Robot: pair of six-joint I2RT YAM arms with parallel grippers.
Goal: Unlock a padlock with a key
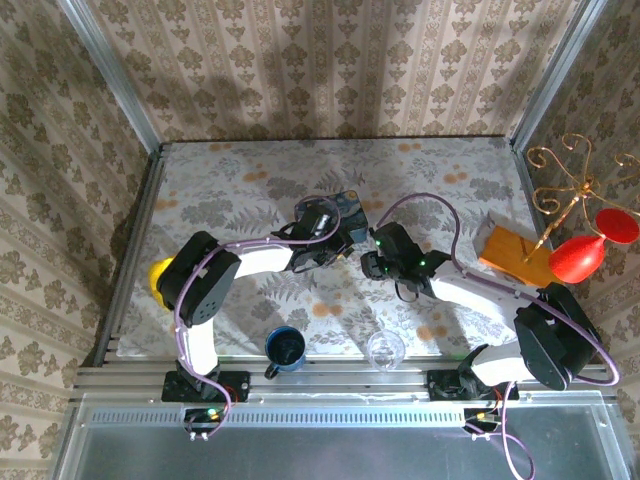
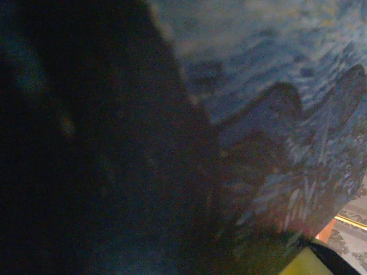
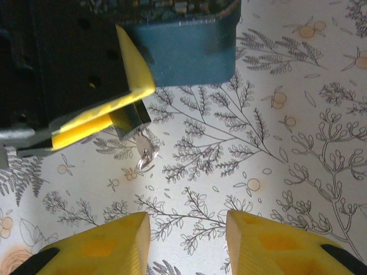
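the right claw (image 3: 186,232) has fingers (image 3: 106,246) of matt yellow plastic, faintly grainy. ahead of it, the left claw (image 3: 131,109) has the same yellow plastic on a matt black body. the padlock (image 3: 136,119) between its pads is dull dark metal. the key (image 3: 144,153), on the right claw's side of it, is bright glossy metal. the tin (image 3: 183,51) just behind the left claw shows smooth blue paint. under both claws the surface (image 3: 298,143) looks like smooth, matt printed cloth.

Blue painted tin (image 2: 298,69) close-up (blurred) — dark left.
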